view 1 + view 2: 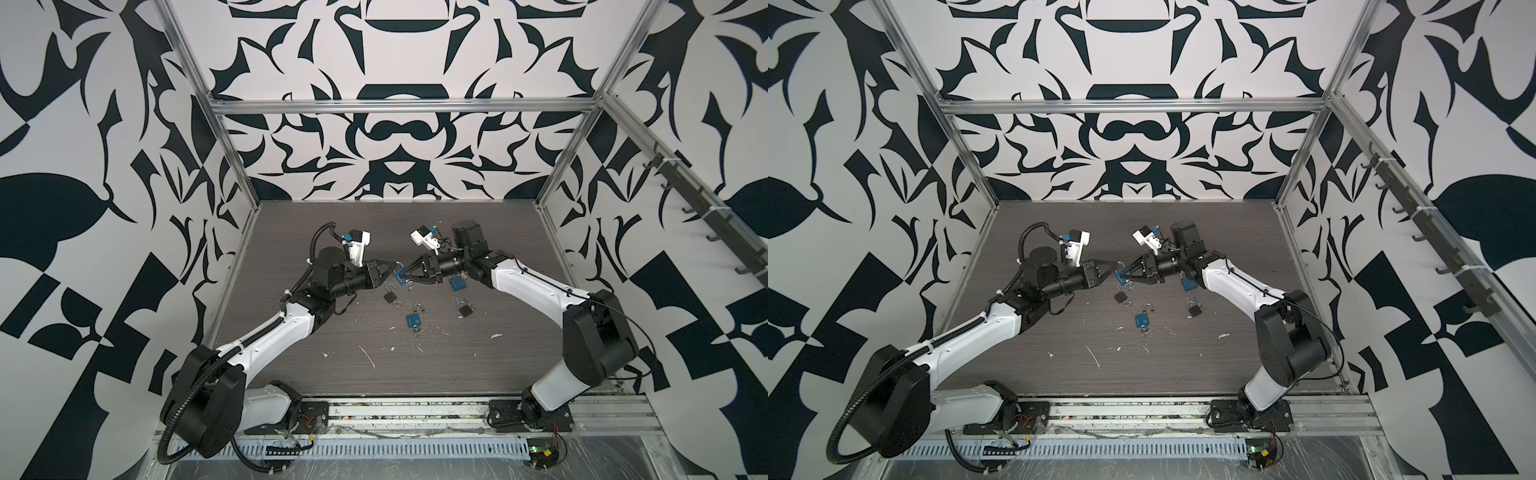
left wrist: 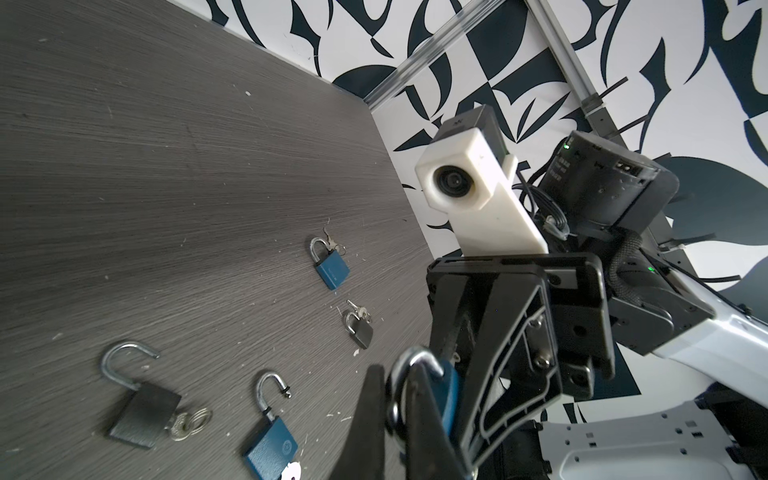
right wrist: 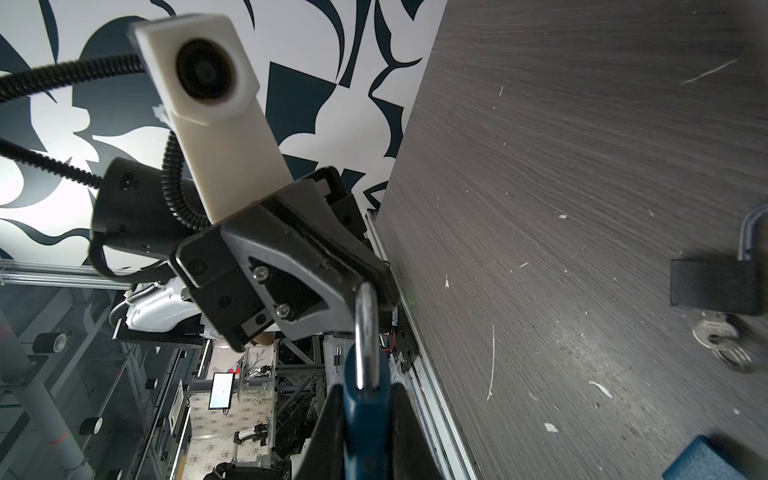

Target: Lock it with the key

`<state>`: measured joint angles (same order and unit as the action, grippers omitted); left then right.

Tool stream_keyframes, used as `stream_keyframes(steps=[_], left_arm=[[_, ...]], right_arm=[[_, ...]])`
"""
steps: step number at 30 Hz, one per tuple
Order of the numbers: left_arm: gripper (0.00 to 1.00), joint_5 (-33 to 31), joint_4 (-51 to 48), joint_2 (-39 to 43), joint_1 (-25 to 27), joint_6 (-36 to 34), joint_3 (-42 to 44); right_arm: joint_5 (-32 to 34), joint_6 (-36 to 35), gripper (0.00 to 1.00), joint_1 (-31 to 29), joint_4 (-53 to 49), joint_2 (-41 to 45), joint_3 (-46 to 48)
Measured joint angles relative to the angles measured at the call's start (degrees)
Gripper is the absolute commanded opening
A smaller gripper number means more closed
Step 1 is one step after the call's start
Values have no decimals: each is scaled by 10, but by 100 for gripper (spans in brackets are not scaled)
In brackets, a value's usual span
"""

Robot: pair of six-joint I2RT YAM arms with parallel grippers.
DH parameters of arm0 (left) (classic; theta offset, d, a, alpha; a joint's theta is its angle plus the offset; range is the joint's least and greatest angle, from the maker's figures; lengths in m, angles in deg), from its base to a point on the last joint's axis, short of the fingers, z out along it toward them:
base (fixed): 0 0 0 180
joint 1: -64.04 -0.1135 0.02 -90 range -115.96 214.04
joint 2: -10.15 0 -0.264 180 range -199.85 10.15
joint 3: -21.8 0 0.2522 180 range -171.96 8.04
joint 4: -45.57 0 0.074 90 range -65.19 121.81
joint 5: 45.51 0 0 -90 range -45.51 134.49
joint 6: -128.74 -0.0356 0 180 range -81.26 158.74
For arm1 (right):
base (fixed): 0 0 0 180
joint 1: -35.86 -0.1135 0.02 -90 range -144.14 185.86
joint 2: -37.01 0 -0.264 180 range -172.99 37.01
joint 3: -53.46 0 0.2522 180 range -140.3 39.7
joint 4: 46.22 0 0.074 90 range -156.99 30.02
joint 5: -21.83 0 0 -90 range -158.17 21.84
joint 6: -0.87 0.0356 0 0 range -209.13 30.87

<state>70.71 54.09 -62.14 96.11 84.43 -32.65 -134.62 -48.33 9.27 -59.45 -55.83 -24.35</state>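
A blue padlock (image 1: 401,276) (image 1: 1121,276) hangs in the air over the table's middle, between both arms. My right gripper (image 3: 366,432) is shut on its blue body (image 3: 365,419). The silver shackle (image 3: 367,328) sticks out toward the other arm. My left gripper (image 2: 397,415) is shut on that shackle (image 2: 400,376), and the shackle's free end looks out of the body (image 2: 451,390). In both top views the two grippers (image 1: 394,265) (image 1: 404,272) meet tip to tip. Small silver keys (image 1: 410,284) seem to hang under the lock.
On the grey table (image 1: 332,232) lie an open black padlock (image 1: 390,296) (image 2: 143,411) with a key, an open blue one (image 1: 413,319) (image 2: 270,449), a small black one (image 1: 466,309) and another blue one (image 1: 457,284) partly under the right arm. Patterned walls enclose three sides.
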Motion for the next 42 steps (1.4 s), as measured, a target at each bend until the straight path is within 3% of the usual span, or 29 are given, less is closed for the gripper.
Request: stream_keyframes(steps=[10,15,20,25,42], left_arm=[[0,-11,-7,12,-2,0,0],[0,70,-17,12,-37,-1,-21],[14,162,-19,-1,-67,0,-64],[20,203,-19,-5,-82,15,-76],[29,228,-6,-17,-89,30,-78]], right_arm=[[-3,-19,0,-2,-2,0,-4],[7,-23,0,-12,34,24,13],[29,-22,0,-16,84,63,31],[53,-26,0,-22,113,76,45],[67,-30,0,-28,117,76,49]])
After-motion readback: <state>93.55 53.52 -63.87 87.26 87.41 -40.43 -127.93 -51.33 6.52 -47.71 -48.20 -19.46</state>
